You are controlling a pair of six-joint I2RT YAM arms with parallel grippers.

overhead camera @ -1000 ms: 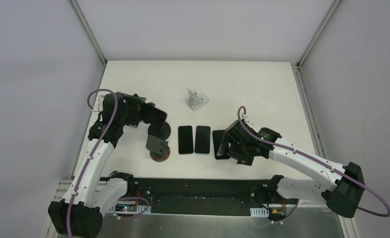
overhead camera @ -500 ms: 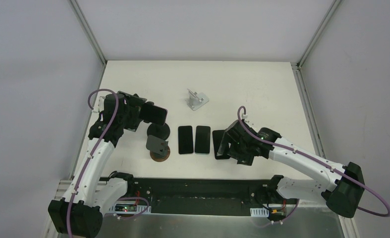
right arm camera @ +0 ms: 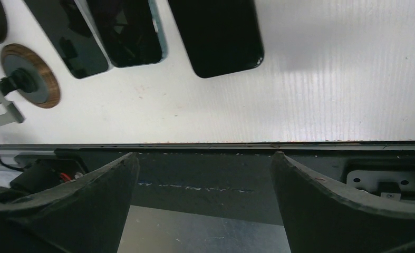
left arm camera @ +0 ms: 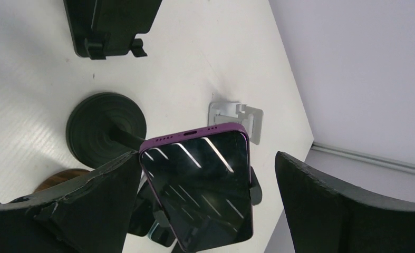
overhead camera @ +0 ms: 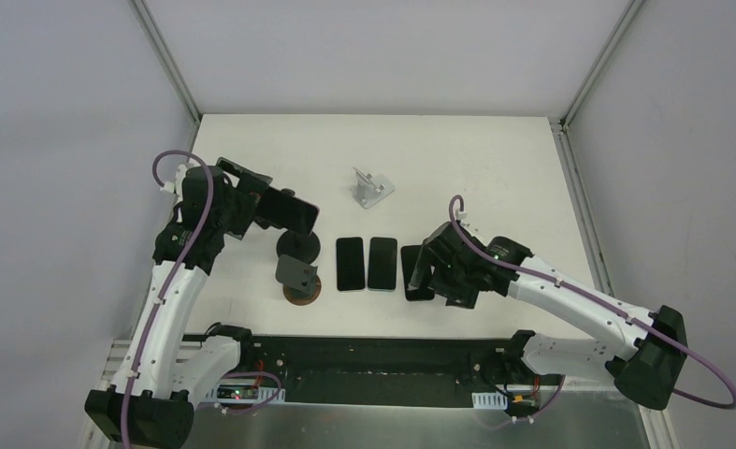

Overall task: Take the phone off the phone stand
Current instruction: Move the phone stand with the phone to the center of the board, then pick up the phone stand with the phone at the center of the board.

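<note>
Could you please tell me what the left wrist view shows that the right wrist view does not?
Only the left wrist view shows the purple phone clipped in its black round-based stand, between the fingers of the open left claw, with the silver stand beyond. Only the right wrist view shows the rightmost flat black phone, the near edge of the table and the dark rail below it, framed by the open right claw. Both show the white table and the wooden disc base.

The left fingers [left arm camera: 78, 205] have spread wide (their arm drawn back leftward) around the phone [left arm camera: 200, 184]
</note>
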